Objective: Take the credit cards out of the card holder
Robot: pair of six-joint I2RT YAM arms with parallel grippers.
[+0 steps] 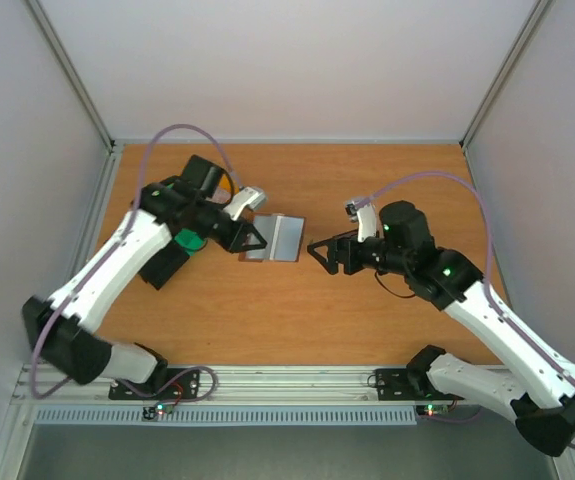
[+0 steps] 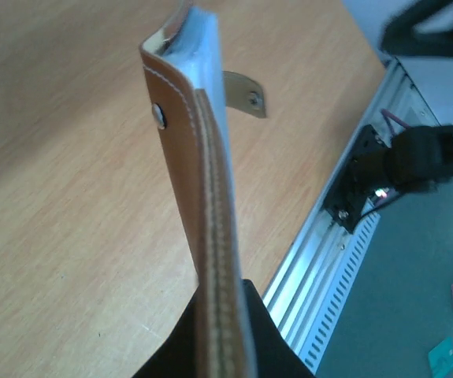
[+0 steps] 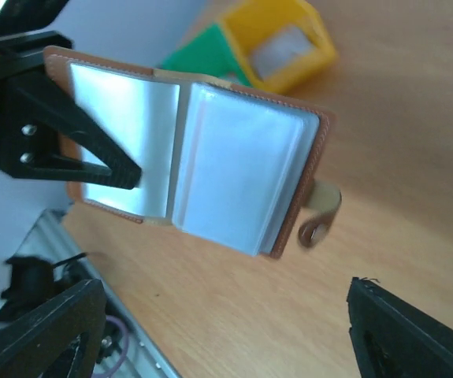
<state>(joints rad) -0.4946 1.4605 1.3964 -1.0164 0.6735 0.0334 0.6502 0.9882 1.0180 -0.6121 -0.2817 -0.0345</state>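
With the right gripper (image 1: pixel 319 251) spread wide and holding nothing, move in slowly toward the left, aiming one finger at the open mouth of a sleeve rather than at the leather. Pinch only a card edge, never the plastic sleeve along with it, or risk dragging the whole wallet out of its clamp. Pull straight along the sleeve, away from the spine, staying above the table (image 1: pixel 367 190).

Just beyond those fingertips, near but not touching: the card holder (image 3: pixel 210 169), spread open like a book, with pale grey-blue pages facing the right wrist camera. Brown rim all round, and the snap tab (image 3: pixel 321 216) dangling off the edge nearest the right gripper. Seen edge-on from the left wrist.

No sign of the credit cards: nothing red in the sleeves, though hard to tell through the glare. Cannot say which pocket to try first; probably best to probe the thicker stack of pages on the tab side.

On the holder's left cover, clamped tight: the left gripper (image 1: pixel 250 236). Hold firm there during the pull.

Farther left and beyond, apart from the holder: a green bin (image 3: pixel 202 63) and a yellow bin (image 3: pixel 277 43).
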